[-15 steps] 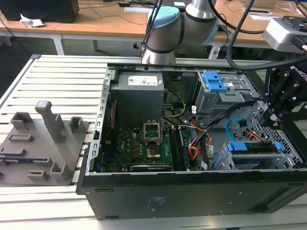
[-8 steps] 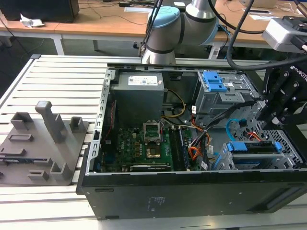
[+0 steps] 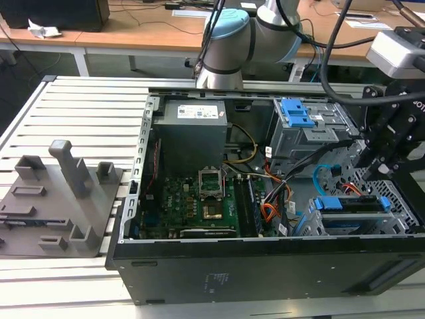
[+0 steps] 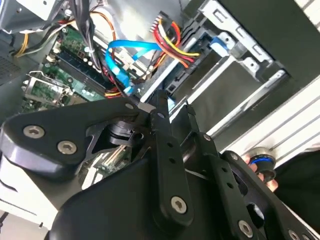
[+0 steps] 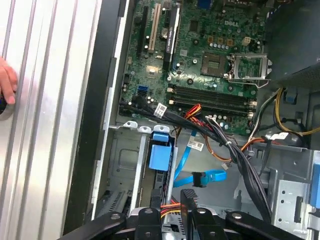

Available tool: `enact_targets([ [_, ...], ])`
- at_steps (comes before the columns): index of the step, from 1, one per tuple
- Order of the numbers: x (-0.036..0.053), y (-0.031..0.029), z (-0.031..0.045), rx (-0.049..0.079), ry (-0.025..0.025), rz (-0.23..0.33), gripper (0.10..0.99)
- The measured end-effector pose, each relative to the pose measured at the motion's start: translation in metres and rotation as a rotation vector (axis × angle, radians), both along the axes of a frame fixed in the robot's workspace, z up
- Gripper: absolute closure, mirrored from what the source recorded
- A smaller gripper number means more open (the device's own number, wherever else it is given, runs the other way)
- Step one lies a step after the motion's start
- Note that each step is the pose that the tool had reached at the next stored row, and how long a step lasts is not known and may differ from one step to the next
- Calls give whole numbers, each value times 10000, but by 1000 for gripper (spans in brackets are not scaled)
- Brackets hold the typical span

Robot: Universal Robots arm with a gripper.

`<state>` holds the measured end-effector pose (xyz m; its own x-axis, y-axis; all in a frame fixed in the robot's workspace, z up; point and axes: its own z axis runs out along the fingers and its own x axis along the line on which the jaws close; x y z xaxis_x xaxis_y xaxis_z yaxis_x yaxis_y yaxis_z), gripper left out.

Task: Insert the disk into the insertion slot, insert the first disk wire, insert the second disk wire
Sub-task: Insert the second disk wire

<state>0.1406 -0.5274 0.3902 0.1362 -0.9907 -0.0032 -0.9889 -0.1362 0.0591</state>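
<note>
Inside, disk [image 3: 352,204] slotted; first wrist view, hand [image 5: 6,82]

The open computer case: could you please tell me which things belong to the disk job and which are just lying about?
Job: silver disk in bright blue carrier; low perforated silver insertion slot; flat blue wire; black gripper.
About: grey plastic fixture block; taller grey cage with blue latch; green motherboard.

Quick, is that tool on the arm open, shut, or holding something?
Tool: part open, holding nothing; it hovers inside the computer case, near the cables.
</note>
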Motion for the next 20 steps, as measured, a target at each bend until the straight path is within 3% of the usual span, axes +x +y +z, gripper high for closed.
enact_targets([
  [1,-72,53,-16,0,-5,0,784],
  [2,-134,143,-66,1,-8,-1,784],
  [3,-142,183,-109,0,-7,1,784],
  [8,-145,248,-265,-4,-8,4,784],
  [10,-145,250,-294,-174,-7,3,784],
  [12,-145,250,-293,-255,-7,3,784],
  [13,-145,250,-293,-295,-7,3,800],
  [14,-145,250,-293,-334,-7,4,922],
  [17,-145,243,-291,-429,-8,3,922],
  [18,-145,216,-292,-426,-7,3,922],
  [20,-146,75,-293,-425,-7,3,922],
])
